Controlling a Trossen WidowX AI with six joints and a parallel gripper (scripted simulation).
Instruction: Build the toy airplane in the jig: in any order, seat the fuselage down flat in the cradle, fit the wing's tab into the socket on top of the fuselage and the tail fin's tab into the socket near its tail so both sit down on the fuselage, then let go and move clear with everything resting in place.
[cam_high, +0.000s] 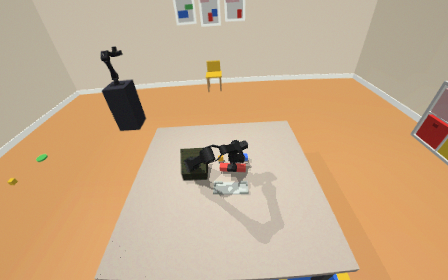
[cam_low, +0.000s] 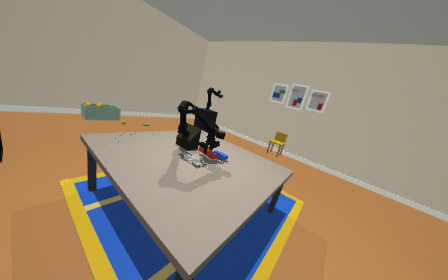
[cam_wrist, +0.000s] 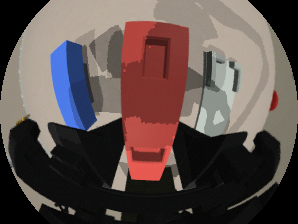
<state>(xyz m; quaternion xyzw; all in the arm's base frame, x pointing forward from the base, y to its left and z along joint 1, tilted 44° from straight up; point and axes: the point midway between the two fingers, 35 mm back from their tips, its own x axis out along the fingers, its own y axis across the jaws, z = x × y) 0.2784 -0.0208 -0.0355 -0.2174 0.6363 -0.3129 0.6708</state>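
The red fuselage (cam_high: 224, 167) (cam_low: 211, 154) (cam_wrist: 155, 100) is level between the fingers of my gripper (cam_high: 232, 168) (cam_wrist: 149, 119), which is shut on its sides. Its two sockets face up. It is at or slightly above the table; the exact gap is unclear. The pale grey jig (cam_high: 230, 189) (cam_low: 192, 160) (cam_wrist: 215, 102) stands beside it, its cradle without the fuselage. The blue wing (cam_high: 245, 157) (cam_low: 220, 155) (cam_wrist: 66, 85) lies on the fuselage's other side, apart from it. A small yellow part, likely the tail fin (cam_high: 221, 158), shows behind the fuselage, partly hidden by the arm.
The arm's dark block base (cam_high: 194, 173) (cam_low: 188, 138) stands on the table (cam_high: 175, 230) (cam_low: 210, 220) left of the parts in the top view. Another arm stands on a black pedestal (cam_high: 125, 105) beyond the table.
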